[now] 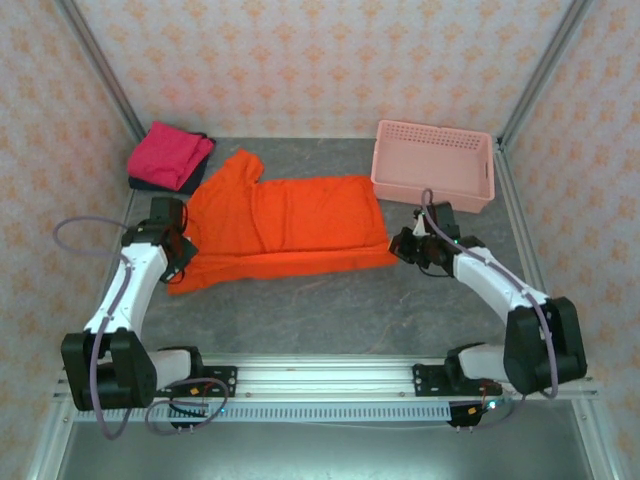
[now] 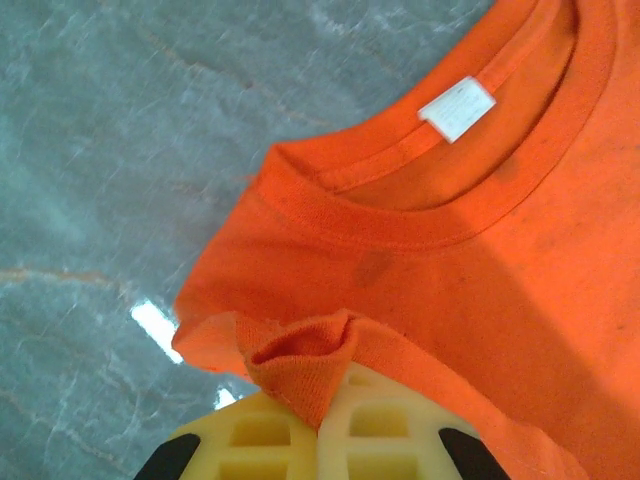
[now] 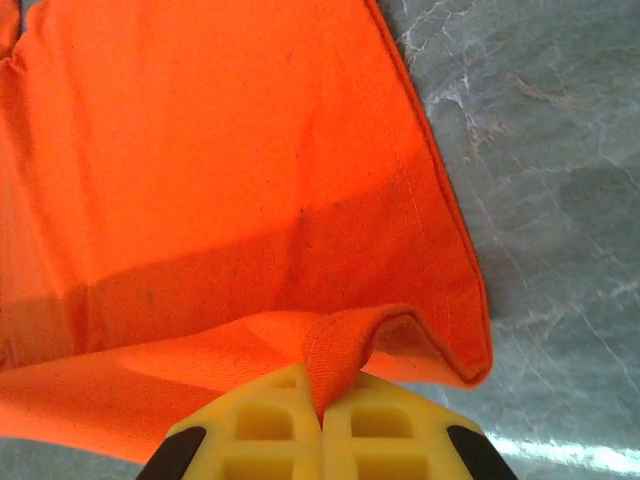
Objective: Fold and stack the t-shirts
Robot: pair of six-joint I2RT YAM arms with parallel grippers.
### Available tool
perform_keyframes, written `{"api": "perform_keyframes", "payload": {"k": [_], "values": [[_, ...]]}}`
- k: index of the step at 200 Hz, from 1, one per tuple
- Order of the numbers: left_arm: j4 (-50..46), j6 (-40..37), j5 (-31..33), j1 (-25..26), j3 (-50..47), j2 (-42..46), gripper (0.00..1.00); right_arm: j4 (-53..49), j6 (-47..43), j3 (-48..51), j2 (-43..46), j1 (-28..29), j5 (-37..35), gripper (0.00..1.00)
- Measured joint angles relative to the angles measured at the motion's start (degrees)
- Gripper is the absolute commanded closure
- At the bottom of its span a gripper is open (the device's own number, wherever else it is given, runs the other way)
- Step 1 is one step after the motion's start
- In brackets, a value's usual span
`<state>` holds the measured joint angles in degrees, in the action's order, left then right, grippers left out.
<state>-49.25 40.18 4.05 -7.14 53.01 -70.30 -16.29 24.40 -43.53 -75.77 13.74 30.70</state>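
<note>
1. The left gripper [image 2: 318, 432] is clamped on a bunched pinch of the orange t-shirt [image 1: 290, 225] at its shoulder edge, near the collar [image 2: 420, 228] and white label [image 2: 457, 107].
2. The right gripper [image 3: 322, 418] is pinched tight on a fold at the shirt's hem corner, the corner farther from the pink lattice basket [image 1: 430, 188].
3. The orange t-shirt lies spread on the grey table [image 1: 340, 310], just left of the basket.
4. The magenta t-shirt [image 1: 170, 153] sits folded on the dark navy t-shirt [image 1: 148, 184], far left of the basket.
</note>
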Motion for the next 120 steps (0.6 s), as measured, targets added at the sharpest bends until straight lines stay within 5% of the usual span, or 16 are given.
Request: {"api": "perform_keyframes", "payload": {"k": [120], "values": [[4.44, -4.02, 5.05, 0.98, 5.73, -10.54, 1.0, 4.72, 0.0, -9.38, -16.74, 1.36, -0.92, 1.0]]}}
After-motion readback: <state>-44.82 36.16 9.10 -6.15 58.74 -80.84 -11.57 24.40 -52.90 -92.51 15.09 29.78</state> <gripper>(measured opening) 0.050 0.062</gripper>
